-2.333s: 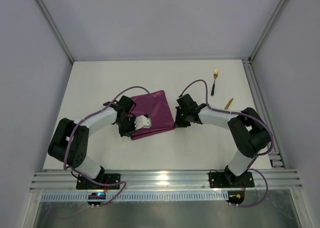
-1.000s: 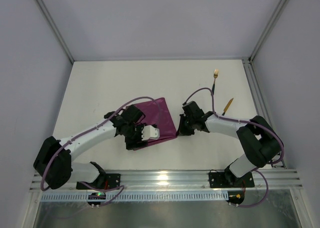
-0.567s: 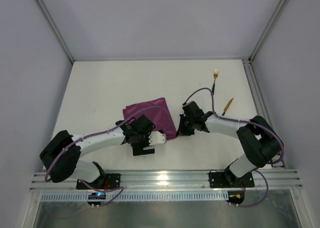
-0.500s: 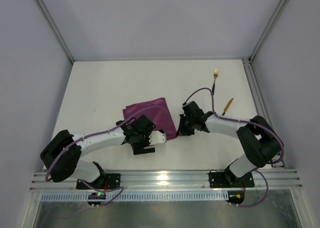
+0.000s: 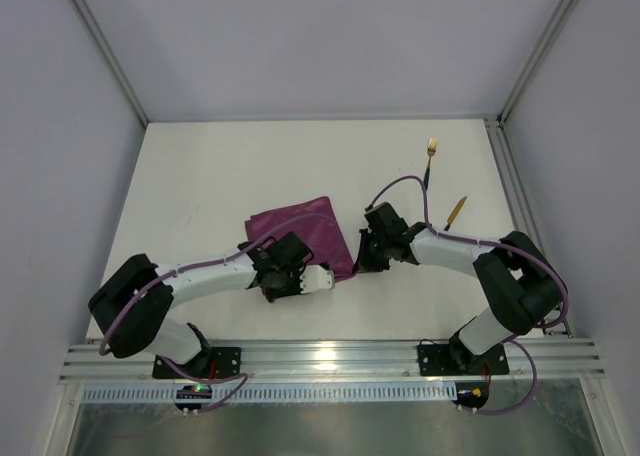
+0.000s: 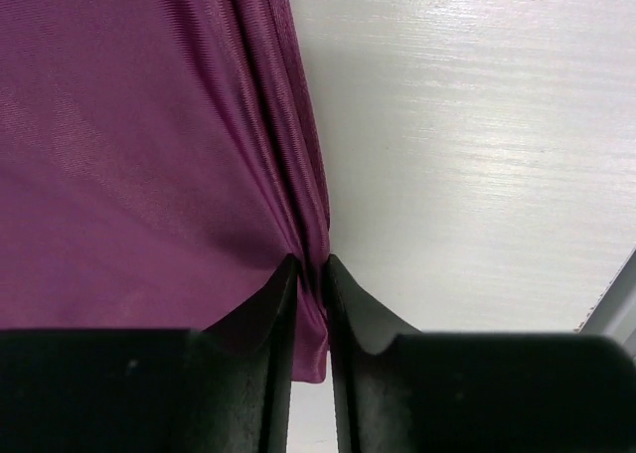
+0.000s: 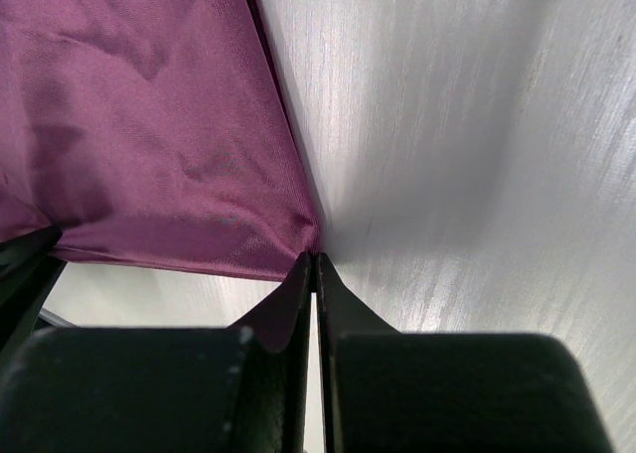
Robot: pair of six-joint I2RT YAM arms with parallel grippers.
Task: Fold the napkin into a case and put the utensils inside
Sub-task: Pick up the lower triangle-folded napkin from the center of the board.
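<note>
Only the wrist views showed the grips: the left gripper (image 6: 310,264) was clamped on a bunched edge of the napkin (image 6: 129,135), and the right gripper (image 7: 314,257) was pinched shut on its corner. Overhead, the cloth lay folded at centre frame on the white table (image 5: 200,176), enclosed by pale walls (image 5: 300,36). The fork (image 5: 430,159) and knife (image 5: 457,208) lay at upper right, the knife's handle probably hidden by the right arm.

The white table (image 5: 200,176) carries the napkin (image 5: 300,228), a fork (image 5: 430,159) and seemingly a knife (image 5: 457,209).
</note>
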